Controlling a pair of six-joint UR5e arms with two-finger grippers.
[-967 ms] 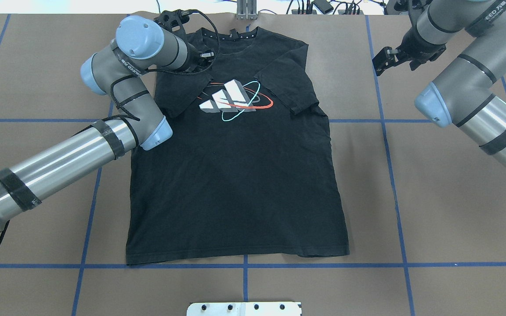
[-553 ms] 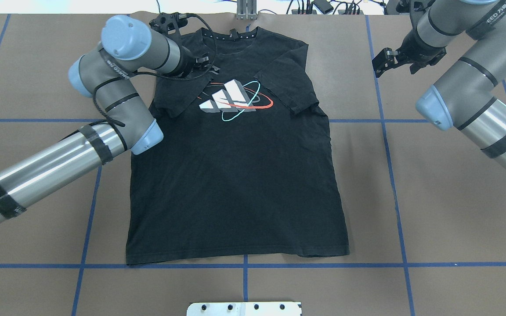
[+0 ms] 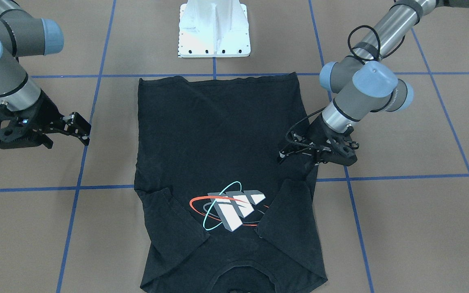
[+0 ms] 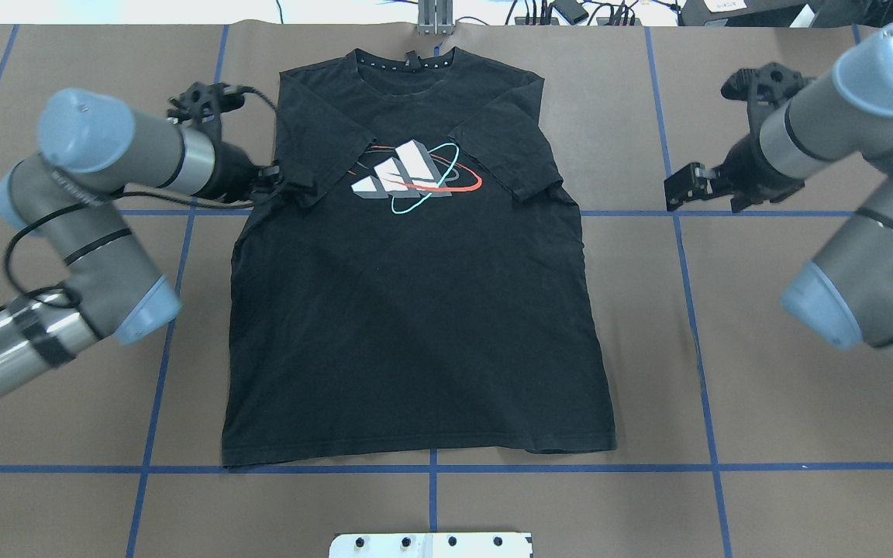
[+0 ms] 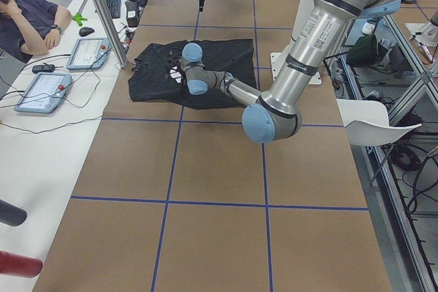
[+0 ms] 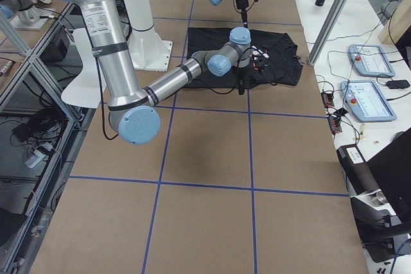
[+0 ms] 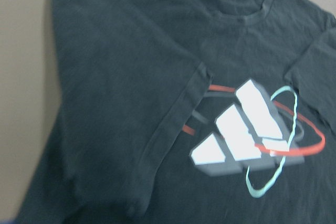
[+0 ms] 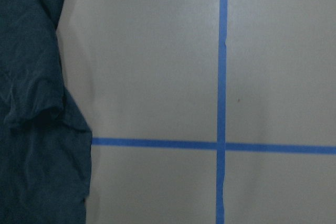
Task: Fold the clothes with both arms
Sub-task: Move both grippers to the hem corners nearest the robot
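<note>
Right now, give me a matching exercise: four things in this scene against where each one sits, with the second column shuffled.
Things:
1. left gripper
2. right gripper
3. sleeves
4. white pedestal base

Places:
A. over bare table, apart from the T-shirt
B. folded inward onto the T-shirt's front
C. at the T-shirt's side edge, near a folded sleeve
D. on the table beyond the hem

Pairs: 1-C, 2-A, 3-B, 4-D

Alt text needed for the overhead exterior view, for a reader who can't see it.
A black T-shirt lies flat, print up, on a brown table with both sleeves folded in toward the chest print. The left gripper is at the shirt's left edge by the folded sleeve; the right gripper is over bare table, clear of the shirt.
</note>
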